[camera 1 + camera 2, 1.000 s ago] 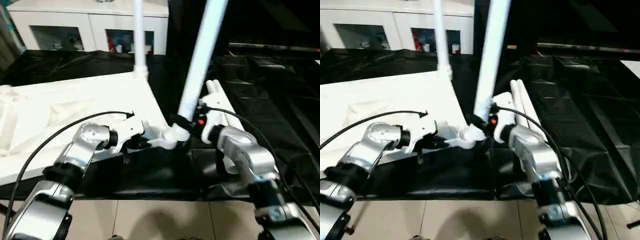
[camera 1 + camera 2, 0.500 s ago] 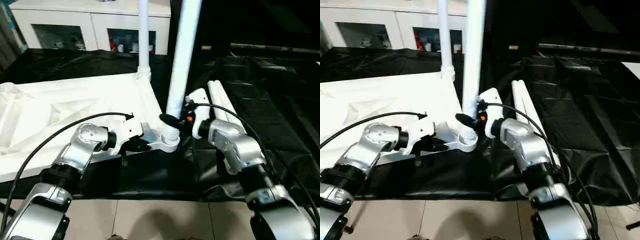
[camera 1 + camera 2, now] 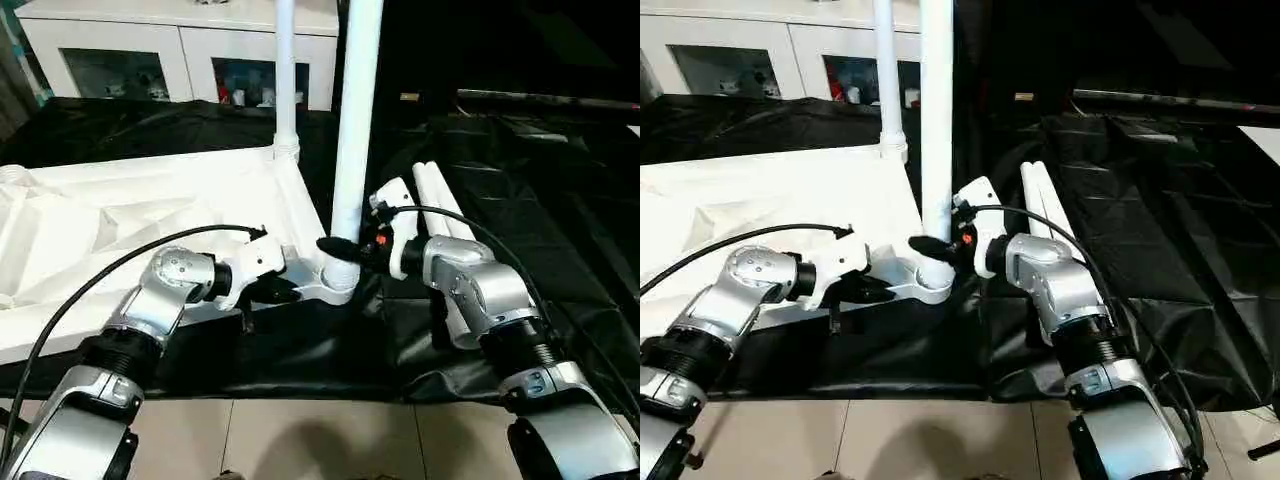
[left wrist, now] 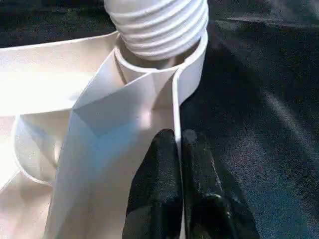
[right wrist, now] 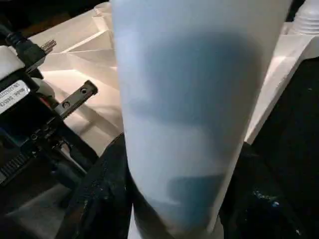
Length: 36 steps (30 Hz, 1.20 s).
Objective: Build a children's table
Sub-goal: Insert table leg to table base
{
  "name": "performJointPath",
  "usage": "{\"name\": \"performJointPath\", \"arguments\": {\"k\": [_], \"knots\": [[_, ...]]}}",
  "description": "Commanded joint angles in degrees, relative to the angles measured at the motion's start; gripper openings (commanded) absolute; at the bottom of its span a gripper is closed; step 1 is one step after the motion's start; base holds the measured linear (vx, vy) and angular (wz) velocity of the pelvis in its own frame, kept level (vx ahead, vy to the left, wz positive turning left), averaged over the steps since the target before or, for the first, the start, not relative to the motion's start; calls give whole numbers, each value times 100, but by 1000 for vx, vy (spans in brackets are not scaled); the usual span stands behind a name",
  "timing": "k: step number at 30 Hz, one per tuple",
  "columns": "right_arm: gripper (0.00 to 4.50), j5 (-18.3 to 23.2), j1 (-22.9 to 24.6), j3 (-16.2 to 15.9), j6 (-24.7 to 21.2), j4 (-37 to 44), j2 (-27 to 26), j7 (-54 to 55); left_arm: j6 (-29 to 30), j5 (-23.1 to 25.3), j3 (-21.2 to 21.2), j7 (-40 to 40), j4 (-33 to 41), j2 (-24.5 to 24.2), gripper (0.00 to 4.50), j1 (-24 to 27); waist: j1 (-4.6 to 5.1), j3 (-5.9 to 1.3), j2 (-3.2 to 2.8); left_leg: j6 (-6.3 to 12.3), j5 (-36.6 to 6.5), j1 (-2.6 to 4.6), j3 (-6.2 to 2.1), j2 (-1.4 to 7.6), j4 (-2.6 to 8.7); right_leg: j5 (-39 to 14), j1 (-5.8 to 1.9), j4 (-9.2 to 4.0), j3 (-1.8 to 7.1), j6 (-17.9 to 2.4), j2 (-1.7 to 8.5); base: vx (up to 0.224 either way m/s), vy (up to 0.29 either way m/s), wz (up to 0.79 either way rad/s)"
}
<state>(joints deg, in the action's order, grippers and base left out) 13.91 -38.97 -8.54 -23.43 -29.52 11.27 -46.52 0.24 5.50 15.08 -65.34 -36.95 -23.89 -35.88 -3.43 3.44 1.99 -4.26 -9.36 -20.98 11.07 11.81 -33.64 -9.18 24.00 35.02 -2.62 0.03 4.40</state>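
Observation:
The white table top (image 3: 150, 215) lies upside down on the black cloth, ribbed side up. One white leg (image 3: 285, 80) stands upright in its far right corner socket. A second leg (image 3: 355, 110) stands upright with its threaded end (image 4: 157, 25) in the near right corner socket (image 3: 338, 285). My right gripper (image 3: 345, 245) is shut on this leg just above the socket, its fingers (image 5: 99, 199) wrapped around the tube (image 5: 194, 109). My left gripper (image 3: 270, 290) is shut on the top's thin rim (image 4: 175, 104) beside that socket, its fingers (image 4: 164, 164) pinching the rim. Two spare legs (image 3: 440, 195) lie to the right.
A white glass-door cabinet (image 3: 180, 55) stands behind the black-draped table (image 3: 540, 170). The tiled floor (image 3: 320, 440) shows below the table's near edge. Black cables (image 3: 100, 270) run from both wrists.
The leg in my right gripper has swung from a rightward tilt to upright in the near corner socket. My right forearm has come in toward the table top. The left gripper kept its hold.

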Motion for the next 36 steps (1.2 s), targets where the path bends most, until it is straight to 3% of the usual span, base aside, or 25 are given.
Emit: {"name": "performJointPath", "arguments": {"k": [1, 16, 17, 19, 20, 27, 30, 32, 33, 35, 36], "knots": [[189, -20, -26, 5, -129, -6, 86, -11, -110, -74, 47, -46, -60, 63, 0, 37, -19, -398, 78, -4, -1435, 63, -55, 115, 386, -2051, -250, -443, 210, -930, 328, 0, 0, 0], [189, -101, -115, 209, 294, -952, -160, 188, -113, -94, 88, -159, 50, 24, 0, 123, -5, -397, 90, -63, -1614, 71, -64, 117, 398, -2153, -240, -455, 207, -939, 337, 0, 0, 0], [189, -42, -89, 317, 336, -1066, -192, 241, -115, -85, 95, -167, 37, 12, 0, 113, -3, -397, 64, -75, -1643, 75, -65, 118, 400, -2166, -234, -463, 212, -941, 340, 0, 0, 0], [189, -1, -65, 370, 354, -1103, -201, 240, -124, -76, 99, -157, 31, 8, 0, 108, -8, -404, 71, -78, -1649, 78, -68, 120, 399, -2157, -239, -459, 209, -957, 340, 0, 0, 0], [189, 42, -45, 422, 388, -1154, -212, 225, -129, -77, 100, -154, 21, 2, 0, 101, -13, -403, 26, -88, -1648, 83, -75, 123, 405, -2091, -237, -449, 209, -988, 336, 0, 0, 0], [189, 140, 354, 596, 592, -1159, -209, 180, -195, -54, 106, -123, -96, -10, 0, 39, -15, -414, 1, -94, -1723, 86, -65, 118, 409, -1822, -252, -445, 207, -1098, 318, 0, 0, 0], [189, 131, 588, 744, 964, -1226, -282, 389, -248, -32, 103, -87, -180, 11, 0, -17, -16, -416, -49, -128, -1845, 98, -77, 118, 415, -1903, -248, -454, 204, -1104, 320, 0, 0, 0], [189, 160, 679, 842, 1171, -1264, -346, 532, -289, -21, 99, -54, -229, 25, 0, -49, -10, -411, -44, -139, -1913, 95, -76, 113, 419, -1960, -243, -471, 203, -1094, 319, 0, 0, 0], [189, 163, 760, 909, 1387, -1319, -391, 667, -307, -18, 96, -40, -282, 41, 0, -86, -20, -412, -98, -160, -1979, 112, -85, 115, 422, -2019, -231, -475, 204, -1089, 326, 0, 0, 0], [189, 147, 851, 927, 1520, -1305, -423, 713, -324, -8, 102, -34, -315, 44, 0, -109, -2, -404, -60, -175, -2119, 112, -93, 109, 429, -2202, -233, -495, 192, -1053, 315, 0, 0, 0], [189, 147, 851, 927, 1520, -1305, -423, 713, -324, -8, 102, -34, -315, 44, 0, -109, -4, -402, -85, -176, -2166, 121, -93, 110, 431, -2267, -222, -514, 196, -1033, 315, 0, 0, 0]]}}
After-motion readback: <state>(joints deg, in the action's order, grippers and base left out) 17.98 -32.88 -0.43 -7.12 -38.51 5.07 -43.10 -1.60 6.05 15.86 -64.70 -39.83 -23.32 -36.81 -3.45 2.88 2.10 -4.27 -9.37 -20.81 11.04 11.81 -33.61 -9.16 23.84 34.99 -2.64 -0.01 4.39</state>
